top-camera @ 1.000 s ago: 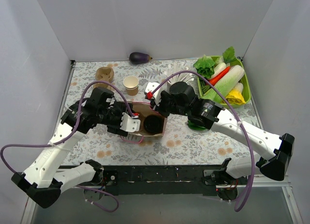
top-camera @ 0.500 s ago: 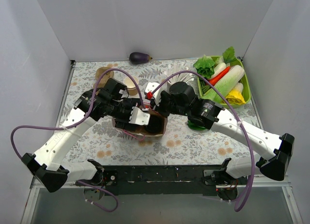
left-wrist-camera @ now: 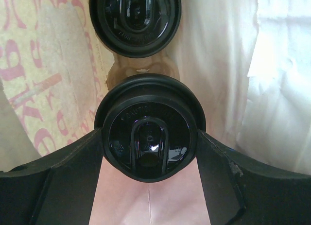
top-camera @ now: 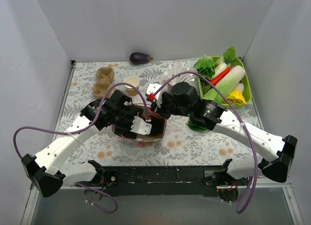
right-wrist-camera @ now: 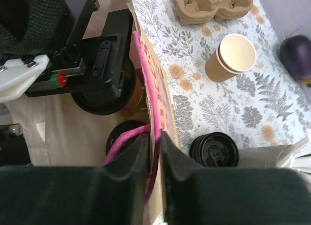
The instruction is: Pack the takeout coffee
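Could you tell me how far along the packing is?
Done: one lidded cup sits in the bag. In hand: the left gripper holds a second lidded cup inside it while the right gripper pinches the bag's wall. Left: release it; an unlidded cup stands outside.
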`<state>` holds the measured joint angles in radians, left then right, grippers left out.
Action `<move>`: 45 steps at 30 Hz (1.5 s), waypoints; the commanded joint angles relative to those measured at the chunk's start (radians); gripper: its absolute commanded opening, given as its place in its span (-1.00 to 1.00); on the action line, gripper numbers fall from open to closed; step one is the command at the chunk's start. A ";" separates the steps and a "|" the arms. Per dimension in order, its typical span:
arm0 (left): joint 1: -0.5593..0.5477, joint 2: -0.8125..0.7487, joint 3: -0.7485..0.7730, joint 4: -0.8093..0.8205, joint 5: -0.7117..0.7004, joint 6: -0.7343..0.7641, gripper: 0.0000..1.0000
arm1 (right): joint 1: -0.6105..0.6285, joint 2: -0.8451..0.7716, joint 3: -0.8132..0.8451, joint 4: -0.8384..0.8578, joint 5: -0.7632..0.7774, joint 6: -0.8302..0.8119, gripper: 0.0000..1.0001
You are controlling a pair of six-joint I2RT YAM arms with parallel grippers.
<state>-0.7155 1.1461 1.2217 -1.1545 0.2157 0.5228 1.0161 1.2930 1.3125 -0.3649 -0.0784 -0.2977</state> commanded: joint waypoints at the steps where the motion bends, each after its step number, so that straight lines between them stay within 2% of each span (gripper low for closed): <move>1: -0.010 -0.026 -0.005 0.068 -0.049 -0.023 -1.00 | 0.006 -0.044 0.047 -0.012 -0.031 -0.027 -0.43; 3: -0.013 -0.025 -0.010 0.075 -0.047 -0.030 -1.00 | 0.004 -0.054 0.071 -0.032 -0.047 -0.029 -0.14; 5: -0.018 -0.020 -0.013 0.078 -0.047 -0.032 -1.00 | 0.003 -0.070 0.088 -0.069 -0.089 -0.037 0.07; 6: -0.018 -0.019 -0.014 0.078 -0.045 -0.032 -1.00 | 0.001 -0.089 0.096 -0.075 -0.102 -0.035 0.27; 10: -0.019 -0.017 -0.008 0.073 -0.019 -0.027 -1.00 | -0.011 -0.145 0.096 -0.078 -0.136 -0.024 0.57; 21: -0.019 -0.063 -0.039 -0.033 0.037 0.055 -1.00 | -0.070 -0.215 0.002 0.015 -0.044 -0.012 0.59; 33: -0.019 0.024 -0.033 0.079 -0.006 0.000 -1.00 | -0.122 -0.225 -0.053 0.064 -0.046 0.000 0.58; 45: -0.019 0.075 -0.063 0.156 -0.114 -0.075 -1.00 | -0.181 -0.215 -0.073 0.106 -0.096 0.025 0.57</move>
<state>-0.7292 1.2167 1.1748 -1.0374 0.1448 0.4801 0.8547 1.0874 1.2449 -0.3290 -0.1463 -0.2924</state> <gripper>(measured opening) 0.695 0.787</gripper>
